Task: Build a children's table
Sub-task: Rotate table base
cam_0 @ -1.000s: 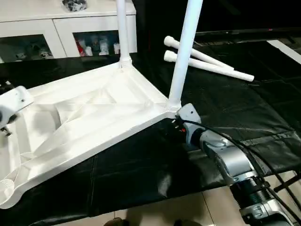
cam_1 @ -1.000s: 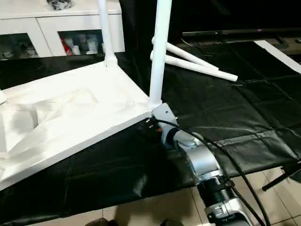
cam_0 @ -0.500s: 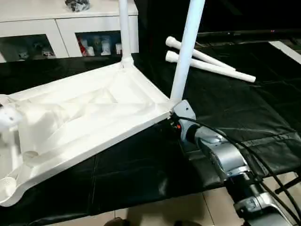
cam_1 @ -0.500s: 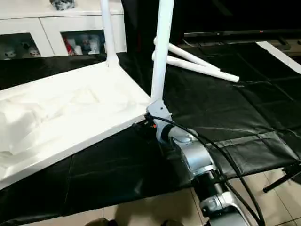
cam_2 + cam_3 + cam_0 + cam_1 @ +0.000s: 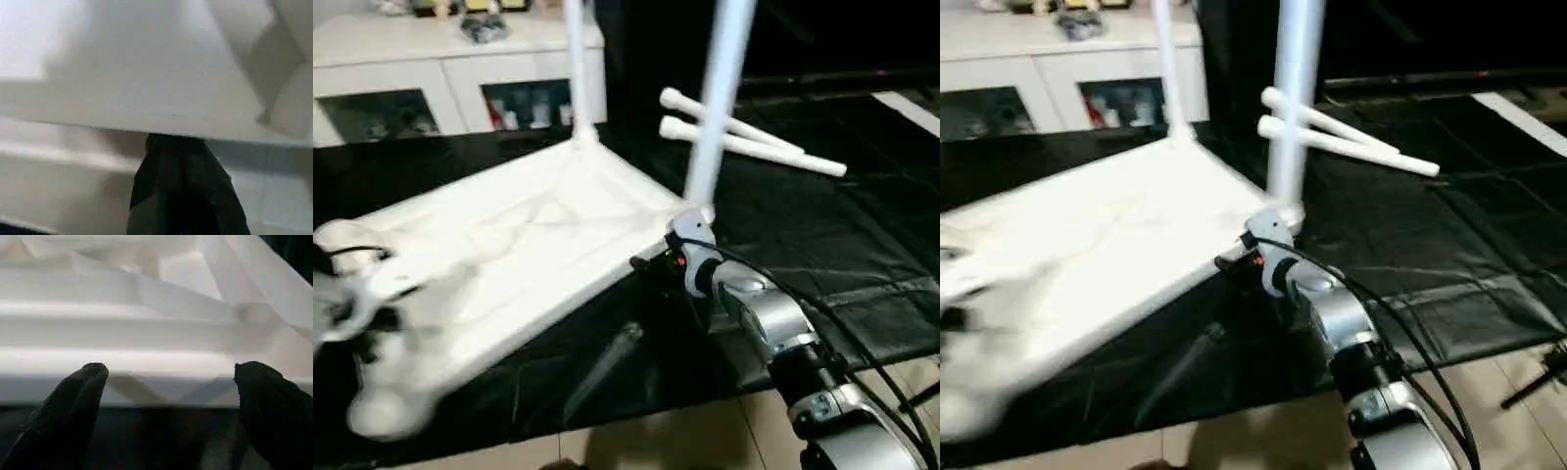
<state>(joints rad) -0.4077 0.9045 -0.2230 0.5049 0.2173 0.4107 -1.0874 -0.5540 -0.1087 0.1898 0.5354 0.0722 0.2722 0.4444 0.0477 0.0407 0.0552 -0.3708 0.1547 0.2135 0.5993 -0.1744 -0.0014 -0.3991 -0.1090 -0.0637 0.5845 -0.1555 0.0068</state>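
Head views: the right arm reaches forward across the black-covered table (image 5: 822, 245), its right tool (image 5: 677, 257) at the near corner of the white table top (image 5: 538, 245), which lies underside up, tilted. One fitted leg (image 5: 713, 108) rises just beyond that tool; another (image 5: 576, 69) stands at the far corner. Two loose legs (image 5: 754, 147) lie well beyond. A white cabinet (image 5: 431, 83) stands behind.

Left wrist view: left tool (image 5: 183, 188), pressed together, against the top's rim.

Right wrist view: fingers (image 5: 73, 401) spread, facing the rim.
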